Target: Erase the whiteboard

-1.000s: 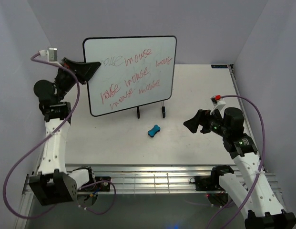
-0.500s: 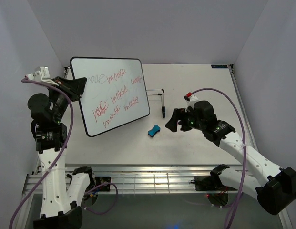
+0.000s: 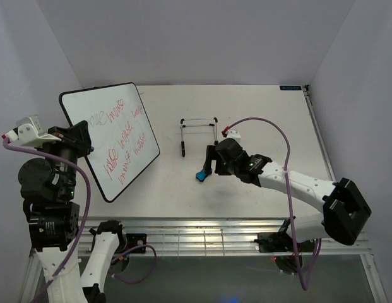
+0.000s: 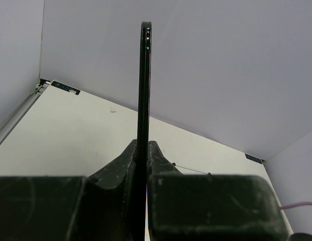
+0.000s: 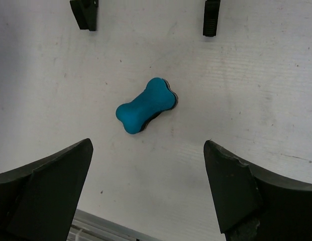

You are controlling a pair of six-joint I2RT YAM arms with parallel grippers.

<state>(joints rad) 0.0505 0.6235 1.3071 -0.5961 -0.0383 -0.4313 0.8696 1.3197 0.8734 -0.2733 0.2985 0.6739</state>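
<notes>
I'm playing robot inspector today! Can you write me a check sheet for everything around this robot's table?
Surface: white table, faint scuffs, no spills.
Job's things: whiteboard, red writing not yet wiped, held tilted by its edge.
Clutter: blue eraser lying flat on the table; wire stand behind it, holding nothing.
End effectors: left end effector shut on the whiteboard's edge; right end effector open above the eraser, not touching it.
Cables: purple cable loops off each arm, clear of the eraser and stand.
Surroundings: plain walls on three sides; metal rails along the table's front and sides, dark tags at its back corners.
</notes>
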